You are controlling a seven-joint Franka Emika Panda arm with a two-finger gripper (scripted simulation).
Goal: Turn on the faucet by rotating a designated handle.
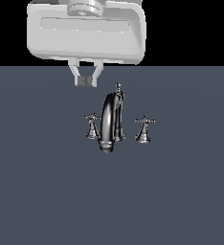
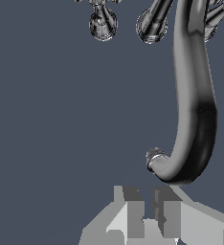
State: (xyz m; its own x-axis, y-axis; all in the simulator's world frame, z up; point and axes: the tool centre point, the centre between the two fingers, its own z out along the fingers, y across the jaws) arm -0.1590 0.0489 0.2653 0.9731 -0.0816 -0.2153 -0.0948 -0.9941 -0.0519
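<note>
Flat, even render light — no cast shadows; faucet chrome shows glare, edges slightly pixelated.

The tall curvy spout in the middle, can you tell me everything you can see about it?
The spout is shiny chrome, with dark and bright reflections along it. It rises from a ringed base on the gray surface, arches over and curves down to a round open end, seen clearly in the wrist view. It stands upright between two small cross handles, with a thin lift rod beside it. Nothing grips it; the tool hangs apart from it.
</note>
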